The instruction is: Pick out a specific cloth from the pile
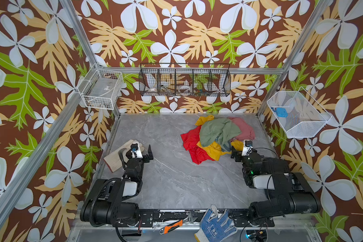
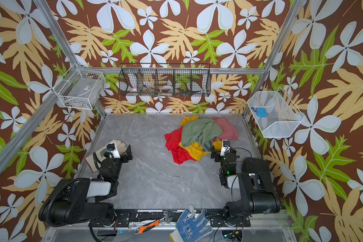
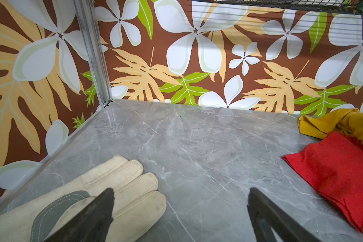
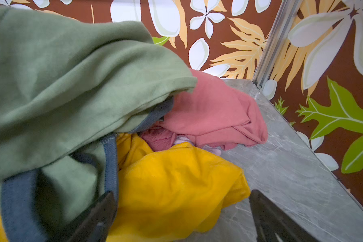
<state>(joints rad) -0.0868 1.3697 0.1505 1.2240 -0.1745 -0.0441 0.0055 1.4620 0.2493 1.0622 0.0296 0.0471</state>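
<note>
The red cloth [image 1: 190,144] is spread at the near left edge of the pile [image 2: 199,134], partly covered by a yellow cloth [image 1: 210,149] and a green cloth [image 1: 215,131], on the far right of the table [image 1: 168,178]. The right gripper [image 4: 182,193] is held open at the pile's near right edge. The left gripper [image 3: 181,190] is held open beside a pale glove [image 3: 126,178] at the left.

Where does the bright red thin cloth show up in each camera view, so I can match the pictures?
Top view: bright red thin cloth at the left edge of the cloth pile, partly under the mustard-yellow cloth.
Top view: same spot.
Left wrist: flat on the grey marble table, yellow cloth behind it.
Right wrist: not in it.
Shared landmark: the mustard-yellow cloth, in all four.
</note>
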